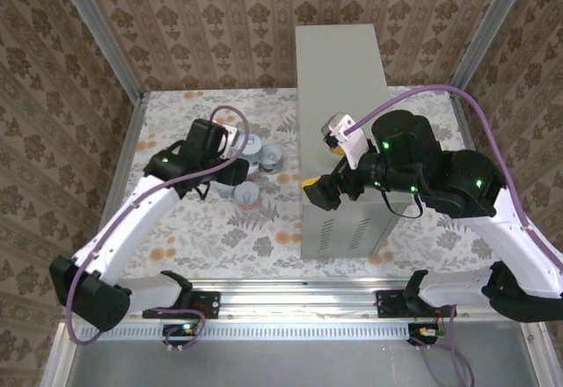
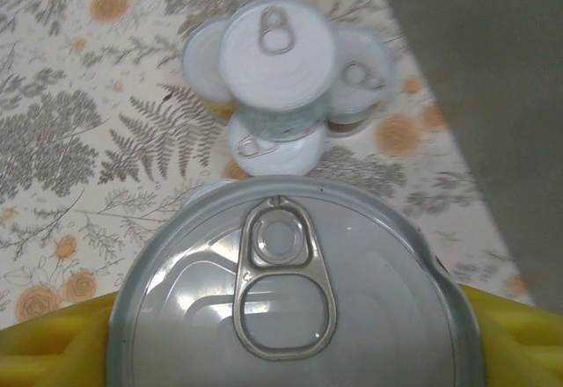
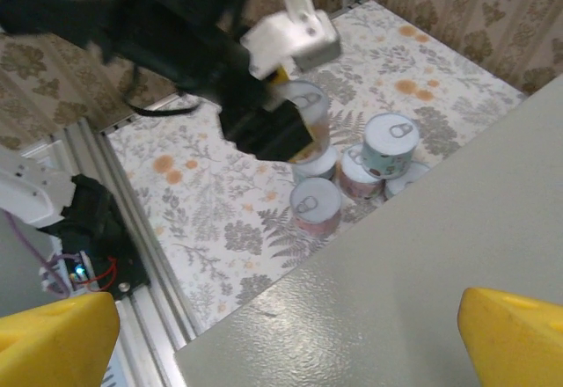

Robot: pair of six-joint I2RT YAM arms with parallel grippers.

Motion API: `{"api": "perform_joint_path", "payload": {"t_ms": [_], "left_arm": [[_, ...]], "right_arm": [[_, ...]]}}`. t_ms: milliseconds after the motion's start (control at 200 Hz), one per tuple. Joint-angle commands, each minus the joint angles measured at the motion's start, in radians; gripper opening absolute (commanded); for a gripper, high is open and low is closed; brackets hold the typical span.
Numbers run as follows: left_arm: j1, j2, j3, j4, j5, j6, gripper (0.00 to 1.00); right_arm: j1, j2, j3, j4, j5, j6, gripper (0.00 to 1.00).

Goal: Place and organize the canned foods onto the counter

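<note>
Top external, floral floor [image 1: 264, 237], grey counter [image 1: 339, 70]

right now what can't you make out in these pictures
- Label colour of the round silver-lidded tin in the left claw: the left wrist view looks straight down on its lid, and the right wrist view blurs it.
- Number of tins in the cluster of tins on the floral floor: the held tin covers its near part, and the left arm overlaps it from the top.
- Right claw: the bottom edge cuts off its yellow fingers.
</note>
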Motion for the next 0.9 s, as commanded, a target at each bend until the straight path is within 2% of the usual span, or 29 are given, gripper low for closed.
{"api": "perform_joint_path", "payload": {"t_ms": [0, 80, 225, 450, 670, 895], "left_arm": [[-0.006, -0.070, 0.129, -0.093, 0.151, 0.054, 0.71], [-0.013, -0.086, 0.208, -0.145, 0.241, 0.067, 0.72], [-0.048, -0.075, 0.370, -0.222, 0.338, 0.077, 0.71], [-0.179, 0.020, 0.619, -0.320, 0.364, 0.112, 0.70], [-0.262, 0.066, 0.724, -0.313, 0.446, 0.109, 0.70], [-0.358, 0.088, 0.756, -0.300, 0.480, 0.121, 0.70]], "right_arm": [[0.028, -0.022, -0.039, 0.030, 0.102, -0.052, 1.00], [0.041, -0.046, -0.077, 0.061, 0.109, -0.076, 1.00], [0.049, -0.077, -0.106, 0.088, 0.139, -0.078, 1.00], [0.071, -0.131, -0.198, 0.150, 0.185, -0.106, 1.00], [0.108, -0.199, -0.308, 0.286, 0.126, -0.167, 1.00], [0.163, -0.173, -0.319, 0.363, 0.094, -0.188, 1.00]]}}
